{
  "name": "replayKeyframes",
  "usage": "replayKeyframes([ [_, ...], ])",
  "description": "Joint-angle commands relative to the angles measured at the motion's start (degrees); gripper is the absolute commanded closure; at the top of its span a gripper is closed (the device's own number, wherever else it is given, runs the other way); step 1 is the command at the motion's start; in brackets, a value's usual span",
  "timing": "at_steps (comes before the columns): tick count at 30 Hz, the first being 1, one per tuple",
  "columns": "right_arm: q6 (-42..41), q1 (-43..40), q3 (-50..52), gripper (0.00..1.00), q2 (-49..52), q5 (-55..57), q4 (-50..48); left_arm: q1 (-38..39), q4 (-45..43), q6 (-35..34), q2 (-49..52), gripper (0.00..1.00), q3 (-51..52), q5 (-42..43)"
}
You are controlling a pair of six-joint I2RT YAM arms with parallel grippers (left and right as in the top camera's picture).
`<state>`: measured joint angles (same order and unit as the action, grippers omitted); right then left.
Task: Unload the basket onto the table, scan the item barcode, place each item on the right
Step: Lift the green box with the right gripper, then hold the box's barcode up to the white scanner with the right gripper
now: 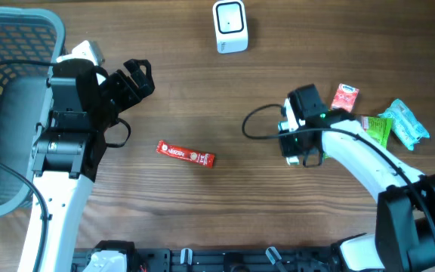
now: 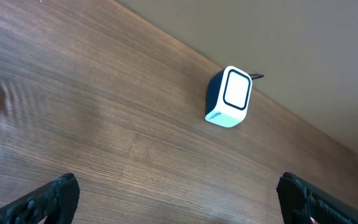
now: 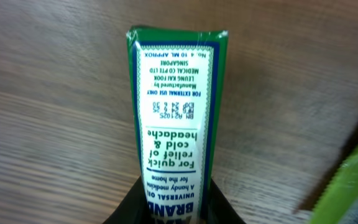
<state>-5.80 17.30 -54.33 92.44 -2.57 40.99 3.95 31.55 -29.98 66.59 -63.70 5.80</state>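
- The right pincer (image 1: 299, 145) sits right of the tabletop's (image 1: 225, 98) middle. It points down, with a black cable (image 1: 259, 125) looping off to one side.
- In the right wrist view, the right pincer (image 3: 174, 214) has its two dark fingers (image 3: 128, 208) pressed against both long sides of a green box (image 3: 178, 118). They grip the near end of the box, and the rest of it reaches away over the wood.
- The upper face of the green box is white with a green border. Its print reads upside down in this view and includes "For quick relief of cold & headache".
- I cannot tell whether the box is touching the tabletop or raised off it.
- From overhead, the arm hides almost all of the box.
- The left pincer (image 1: 136, 78) is spread wide with nothing in it. It is over the left part of the tabletop, beside the grey basket (image 1: 13, 45).
- In the left wrist view, the black fingertips (image 2: 55, 196) of the left pincer (image 2: 179, 199) stand far apart at the bottom corners, with bare wood between them.
- The white scanner (image 1: 230, 26) stands upright near the far edge of the tabletop, well apart from both pincers. In the left wrist view, the scanner (image 2: 230, 96) shows its rounded window.
- A red bar (image 1: 186, 154) lies flat between the two arms.
- Beyond the right pincer lie a red packet (image 1: 345, 97), a green packet (image 1: 376, 128) and a teal packet (image 1: 408, 125). The green packet and the teal packet lie just beside each other.
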Motion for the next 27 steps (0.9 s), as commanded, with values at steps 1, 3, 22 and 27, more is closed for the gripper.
replayKeyframes([
  [1,2.9,0.1,-6.2,0.86,-2.0,-0.4,2.5,-0.4,-0.2,1.3,0.2,0.0,-0.1,-0.2],
  [3,4.4,0.1,-8.8,0.91,-2.6,-0.5,4.2,-0.4,-0.2,1.3,0.2,0.0,-0.1,-0.2],
  [22,20.2,0.8,-86.6,0.96,28.8,7.1,33.2,-0.4,-0.2,1.3,0.2,0.0,-0.1,-0.2],
  [27,28.7,4.4,-86.6,0.96,36.4,17.9,22.8,-0.4,-0.2,1.3,0.2,0.0,-0.1,-0.2],
])
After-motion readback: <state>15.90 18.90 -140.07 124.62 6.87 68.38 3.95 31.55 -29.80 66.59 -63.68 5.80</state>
